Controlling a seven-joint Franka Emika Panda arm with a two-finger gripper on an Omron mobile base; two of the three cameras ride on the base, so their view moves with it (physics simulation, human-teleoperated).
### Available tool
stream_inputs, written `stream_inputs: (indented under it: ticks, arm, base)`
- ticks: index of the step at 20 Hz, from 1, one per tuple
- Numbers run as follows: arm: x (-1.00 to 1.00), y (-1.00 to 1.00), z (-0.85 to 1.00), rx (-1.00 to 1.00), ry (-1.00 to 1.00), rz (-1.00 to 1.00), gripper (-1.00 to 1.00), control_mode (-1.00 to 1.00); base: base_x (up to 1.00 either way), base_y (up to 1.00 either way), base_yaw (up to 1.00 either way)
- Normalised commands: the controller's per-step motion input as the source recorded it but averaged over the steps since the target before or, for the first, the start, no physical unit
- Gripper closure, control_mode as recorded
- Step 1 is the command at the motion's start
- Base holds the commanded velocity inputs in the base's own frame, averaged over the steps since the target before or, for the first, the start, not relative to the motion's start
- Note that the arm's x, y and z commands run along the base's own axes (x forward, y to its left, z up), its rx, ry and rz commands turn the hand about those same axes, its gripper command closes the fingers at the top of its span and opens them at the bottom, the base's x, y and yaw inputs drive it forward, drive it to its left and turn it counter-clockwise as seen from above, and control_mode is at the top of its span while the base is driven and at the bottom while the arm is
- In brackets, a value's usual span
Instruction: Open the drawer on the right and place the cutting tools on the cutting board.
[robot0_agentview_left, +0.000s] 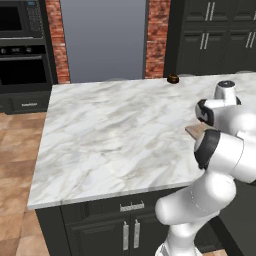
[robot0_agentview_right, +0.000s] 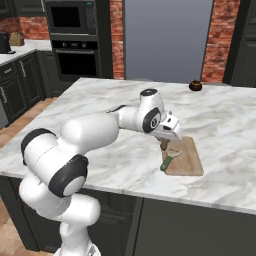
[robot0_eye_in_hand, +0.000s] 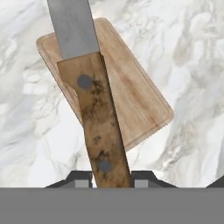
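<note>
Fingers (robot0_eye_in_hand: 82, 180) clamp your knife (robot0_eye_in_hand: 98, 127) by its wooden handle, above the board (robot0_eye_in_hand: 135, 100). Peeler (robot0_agentview_right: 169, 160) lies across the board's left edge.

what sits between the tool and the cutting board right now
A knife with a brown wooden handle, shut in the tool, hangs over the cutting board in the hand view. The right base view shows a peeler lying at the board's edge.
</note>
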Motion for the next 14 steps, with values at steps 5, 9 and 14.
stream_inputs:
  ticks: [5,9,14]
  arm:
    - [0.05,-0.31,-0.47,0.0,0.01,0.0,1.0,-1.0]
    - [0.06,-0.37,-0.57,0.0,0.0,0.0,1.0,-1.0]
    - [0.24,-0.21,-0.27,0.0,0.0,0.0,1.0,-1.0]
  base:
    - [0.0,0.0,0.0]
    - [0.0,0.0,0.0]
    - [0.0,0.0,0.0]
